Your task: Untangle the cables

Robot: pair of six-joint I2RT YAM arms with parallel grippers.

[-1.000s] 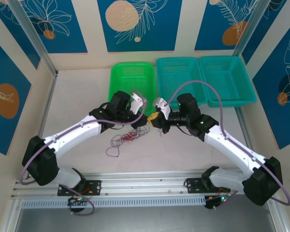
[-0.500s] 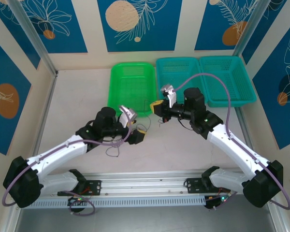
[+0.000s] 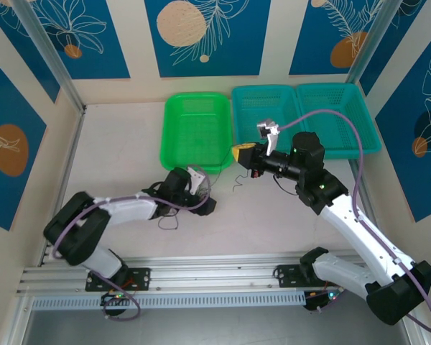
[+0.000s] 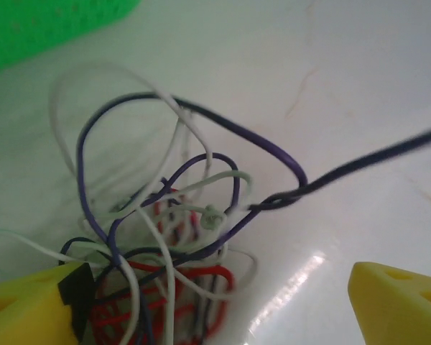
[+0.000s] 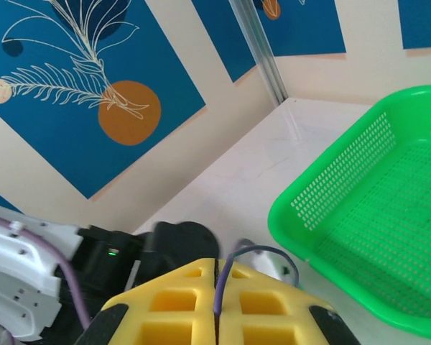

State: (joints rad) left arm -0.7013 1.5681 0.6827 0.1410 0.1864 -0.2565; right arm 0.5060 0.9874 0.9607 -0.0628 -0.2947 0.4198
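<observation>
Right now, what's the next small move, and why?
Probably close the open left claw on the red and white wire tangle. The shut right claw pinches the thin purple wire, which runs stretched out of that tangle; pinning the rest should let it slide free.

Laboratory robot test cell. An aluminium rail [image 3: 223, 280] edges the white table [image 3: 115, 144]; printed blue panels [image 3: 230, 43] enclose it.
</observation>
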